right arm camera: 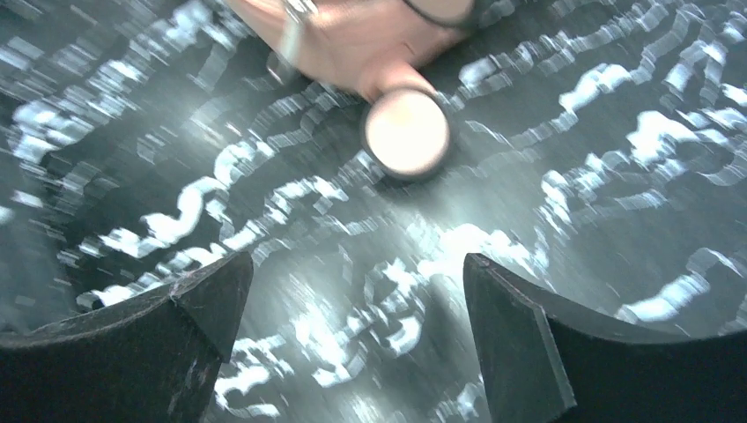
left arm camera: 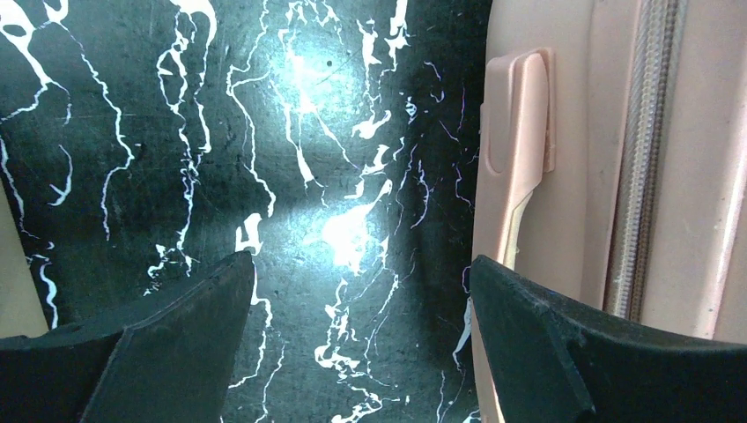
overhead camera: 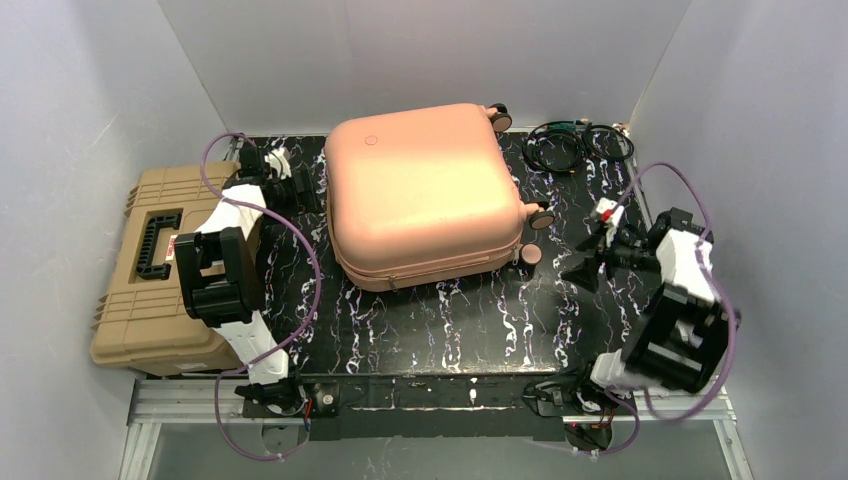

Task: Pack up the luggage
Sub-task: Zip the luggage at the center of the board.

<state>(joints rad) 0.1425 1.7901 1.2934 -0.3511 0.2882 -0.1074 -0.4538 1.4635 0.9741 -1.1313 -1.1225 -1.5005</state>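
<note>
Nearest the lens, the metal rail (overhead camera: 440,398) carries both arm bases at the near edge of the counter (overhead camera: 450,325), a black surface with white marble veining.

Item 1, task object: the luggage (overhead camera: 425,195) lies flat on the counter, centre to rear, shell closed. Its round logo (overhead camera: 371,141) faces up near the far left corner. Its wheels (overhead camera: 542,217) project from the right side. A zipper (left arm camera: 636,176) runs along the side seen by the left wrist camera.

Item 2, left arm (overhead camera: 222,262): it reaches forward along the left of the counter. The left gripper (overhead camera: 292,188) sits just beside the left side of the luggage. Its fingers (left arm camera: 176,344) stand wide apart, with only bare counter between them. The finger on the luggage side is very close to the shell; contact cannot be confirmed.

Item 3, right arm (overhead camera: 685,320): it is bent over the right of the counter. The right gripper (overhead camera: 588,265) points toward the wheeled side of the luggage, near it but clear of it. Its fingers are spread with nothing held. The wrist view is blurred; one of those wheels shows ahead of the fingertips.

Item 4, other objects: a tan toolbox (overhead camera: 150,290) with a black handle (overhead camera: 155,243) sits at the left edge, partly under the left arm. Coiled black cables (overhead camera: 565,145) lie at the far right corner, apart from the luggage.
</note>
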